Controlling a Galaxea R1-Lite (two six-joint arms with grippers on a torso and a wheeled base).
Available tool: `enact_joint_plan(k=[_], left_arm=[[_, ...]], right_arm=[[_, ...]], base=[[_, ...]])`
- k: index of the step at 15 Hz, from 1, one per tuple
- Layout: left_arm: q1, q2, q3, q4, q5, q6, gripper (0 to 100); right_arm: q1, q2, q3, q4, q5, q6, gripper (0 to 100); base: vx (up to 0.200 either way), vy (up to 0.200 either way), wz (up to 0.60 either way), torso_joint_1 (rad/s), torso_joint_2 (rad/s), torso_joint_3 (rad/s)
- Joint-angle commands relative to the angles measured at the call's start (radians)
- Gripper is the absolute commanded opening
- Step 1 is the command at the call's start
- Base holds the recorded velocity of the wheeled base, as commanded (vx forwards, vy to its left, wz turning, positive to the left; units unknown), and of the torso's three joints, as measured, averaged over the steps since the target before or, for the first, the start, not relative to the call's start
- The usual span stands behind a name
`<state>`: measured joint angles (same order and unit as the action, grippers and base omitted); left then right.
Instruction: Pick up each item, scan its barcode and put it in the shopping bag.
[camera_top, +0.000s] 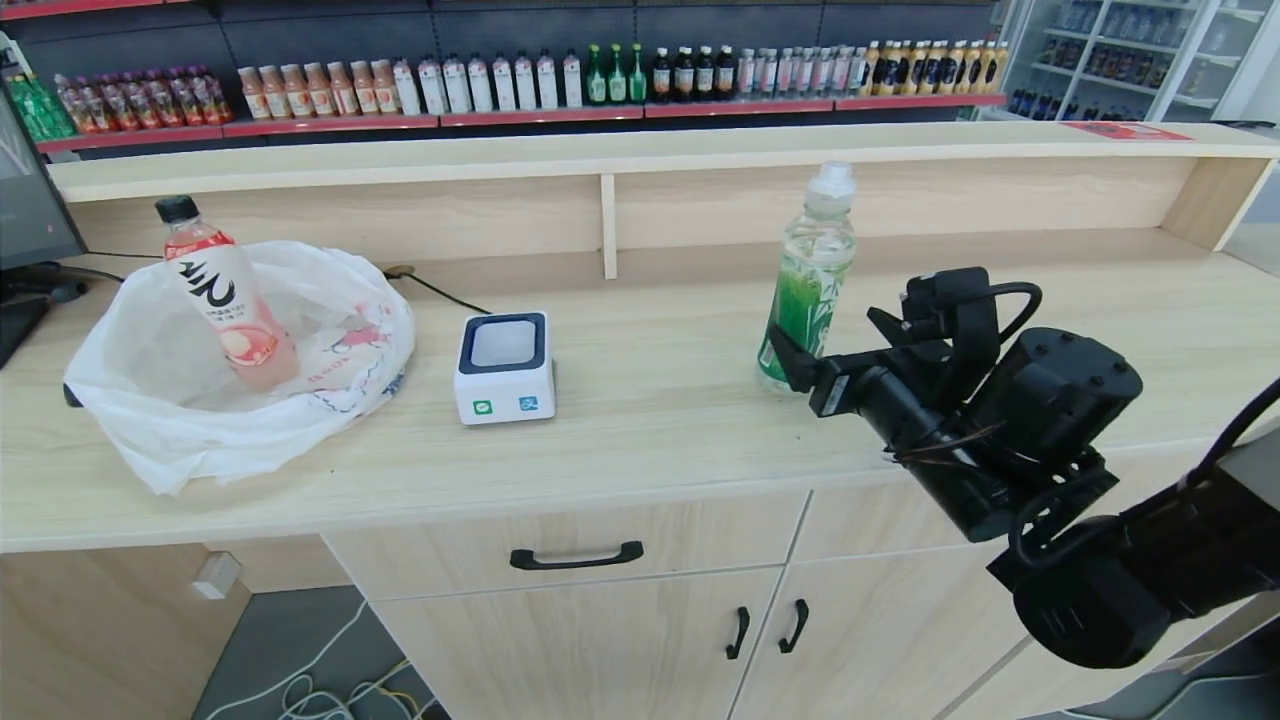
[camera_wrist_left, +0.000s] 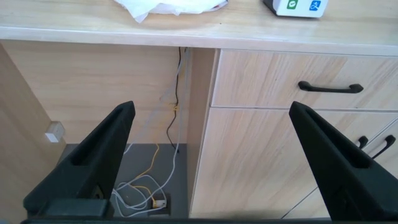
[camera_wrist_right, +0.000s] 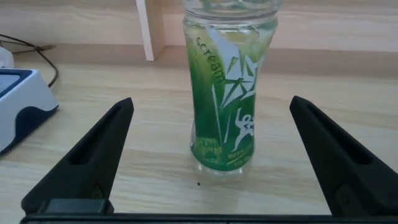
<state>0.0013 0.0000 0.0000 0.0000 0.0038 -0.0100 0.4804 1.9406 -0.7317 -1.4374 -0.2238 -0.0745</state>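
Note:
A green-labelled clear bottle with a white cap stands upright on the wooden counter, right of centre. My right gripper is open just in front of it, at its lower half. In the right wrist view the bottle stands beyond the tips, between the two fingers and apart from both. The white scanner sits mid-counter. A white shopping bag lies open at the left with a pink drink bottle leaning in it. My left gripper is open and empty in front of the counter, facing the cabinet front.
A raised wooden shelf with a divider runs along the counter's back. A black cable trails behind the scanner. A dark monitor stands at the far left. Drawer handles and loose cables lie below the counter.

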Motion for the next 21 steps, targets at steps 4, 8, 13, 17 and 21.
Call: enact_joint_plan(k=[4,8,13,17,21], left_arm=[[0.0,0.0,0.0,0.0,-0.001,-0.001,100],[0.0,0.0,0.0,0.0,0.001,-0.001,100],[0.0,0.0,0.0,0.0,-0.001,-0.001,100],[0.0,0.0,0.0,0.0,0.001,-0.001,100],[0.0,0.0,0.0,0.0,0.001,-0.001,100]], right_arm=[[-0.029,0.061,-0.078,0.019,0.011,-0.001,100],[-0.026,0.092,-0.103,0.042,0.014,0.001,100],[-0.029,0.164,-0.19,0.043,0.008,0.004,100],[-0.031,0.199,-0.325,0.126,-0.003,0.001,100],[-0.057,0.208,-0.426,0.216,-0.025,0.001,100]], base=[[0.0,0.0,0.0,0.0,0.0,0.0],[0.0,0.0,0.0,0.0,0.0,0.0],[0.0,0.0,0.0,0.0,0.0,0.0],[0.0,0.0,0.0,0.0,0.0,0.0],[0.0,0.0,0.0,0.0,0.0,0.0]])
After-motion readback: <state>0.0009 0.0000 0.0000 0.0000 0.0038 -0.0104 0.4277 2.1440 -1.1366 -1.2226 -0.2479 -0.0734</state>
